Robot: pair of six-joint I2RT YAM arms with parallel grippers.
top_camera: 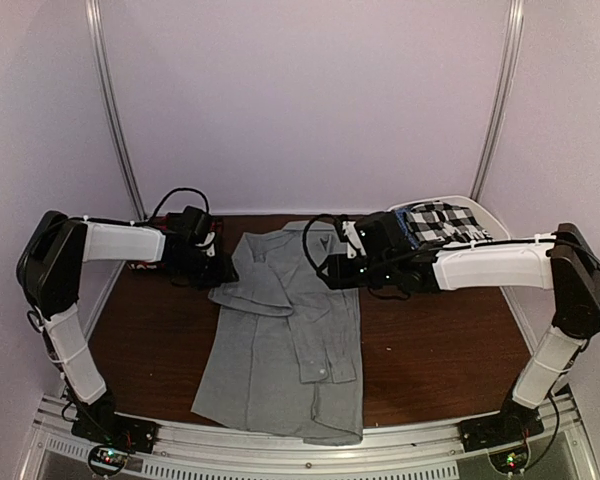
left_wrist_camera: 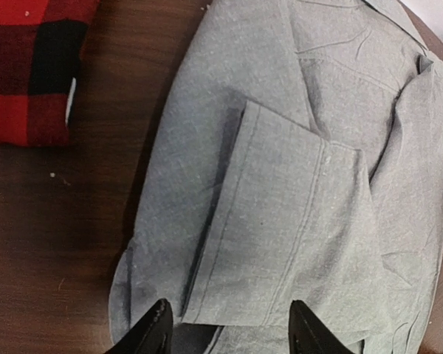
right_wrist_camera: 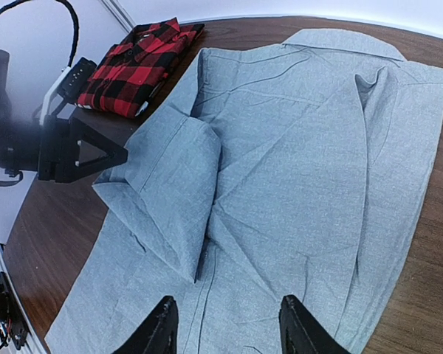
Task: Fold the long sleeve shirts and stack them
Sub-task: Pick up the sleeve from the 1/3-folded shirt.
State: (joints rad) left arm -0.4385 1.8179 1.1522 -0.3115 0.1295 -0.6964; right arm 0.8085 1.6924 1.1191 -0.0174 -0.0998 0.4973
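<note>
Pale walls are seen around a dark brown wooden table (top_camera: 440, 350), on which the grey shirt (top_camera: 280, 350) is spread flat near the middle, its collar (right_wrist_camera: 347, 40) turned toward the far edge and its hem reaching the near edge between the two arm bases. On the side of the left arm, one sleeve (right_wrist_camera: 170, 192) is folded inward across the body of the shirt; on the other side, a second sleeve is laid lengthwise down the body, with a buttoned cuff (top_camera: 325, 370) visible in the top view. The red-and-black plaid shirt (right_wrist_camera: 136, 63) is found folded at the far left corner of the table, apart from the grey shirt, with bare wood between them. The left gripper (left_wrist_camera: 229, 339) is held low over the outer edge of the folded sleeve, its jaws apart and nothing gripped between them. The right gripper (right_wrist_camera: 225, 332) is held above the right half of the grey shirt, its jaws likewise apart and empty. At the far right corner a white bin (top_camera: 480, 212) is seen, with a black-and-white checked cloth (top_camera: 440, 222) lying in it.
</note>
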